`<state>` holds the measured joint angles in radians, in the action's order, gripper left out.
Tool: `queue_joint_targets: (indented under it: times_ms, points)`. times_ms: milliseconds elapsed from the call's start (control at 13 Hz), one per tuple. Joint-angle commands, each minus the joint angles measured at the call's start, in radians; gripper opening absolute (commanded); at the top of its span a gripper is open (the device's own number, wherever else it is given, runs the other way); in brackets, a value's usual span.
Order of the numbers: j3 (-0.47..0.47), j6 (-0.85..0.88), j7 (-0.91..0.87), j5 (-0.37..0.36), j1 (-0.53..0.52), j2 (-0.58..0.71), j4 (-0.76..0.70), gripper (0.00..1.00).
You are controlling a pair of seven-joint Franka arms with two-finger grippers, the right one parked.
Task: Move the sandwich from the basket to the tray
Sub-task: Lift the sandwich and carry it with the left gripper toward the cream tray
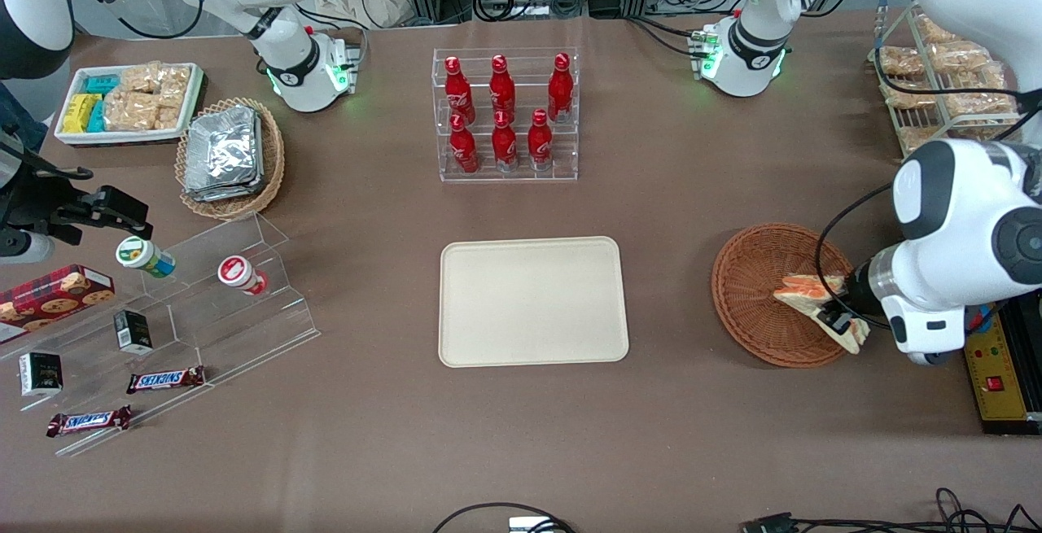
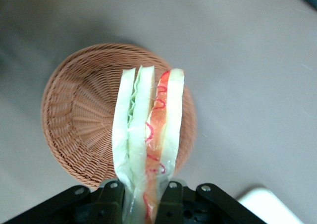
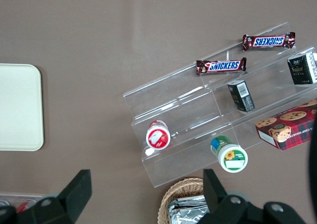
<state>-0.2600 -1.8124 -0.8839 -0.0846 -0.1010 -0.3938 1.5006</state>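
My left gripper [image 1: 837, 315] is shut on the wrapped sandwich [image 1: 804, 289], a pale wedge with orange-red and green filling on its edge. It holds the sandwich a little above the round reddish-brown wicker basket [image 1: 753, 293], at the working arm's end of the table. In the left wrist view the sandwich [image 2: 146, 135] stands between the two black fingers [image 2: 111, 199], with the basket [image 2: 74, 120] below it and nothing else in it. The cream-beige tray [image 1: 533, 301] lies bare in the middle of the table, beside the basket toward the parked arm's end.
A clear rack of red bottles [image 1: 505, 114] stands farther from the front camera than the tray. A wire rack of snack bags [image 1: 944, 81] is near the working arm. A tan basket of foil packets [image 1: 228, 155], a white snack tray [image 1: 130, 102] and a clear stepped shelf [image 1: 187, 305] lie toward the parked arm's end.
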Motion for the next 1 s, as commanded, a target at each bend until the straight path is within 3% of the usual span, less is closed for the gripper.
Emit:
queue_joint_targets:
  times_ms: [0, 385, 769, 846, 923]
  points:
    - [-0.025, 0.018, 0.202, -0.012, 0.090, -0.037, -0.046, 0.00]
    - [-0.024, -0.010, 0.260, -0.034, 0.344, -0.278, -0.143, 0.00]
    - [-0.021, -0.122, 0.232, -0.035, 0.481, -0.444, -0.189, 0.00]
    - [-0.021, -0.120, 0.230, -0.035, 0.481, -0.450, -0.186, 0.02]
    - [-0.021, -0.120, 0.230, -0.037, 0.483, -0.453, -0.178, 0.12]
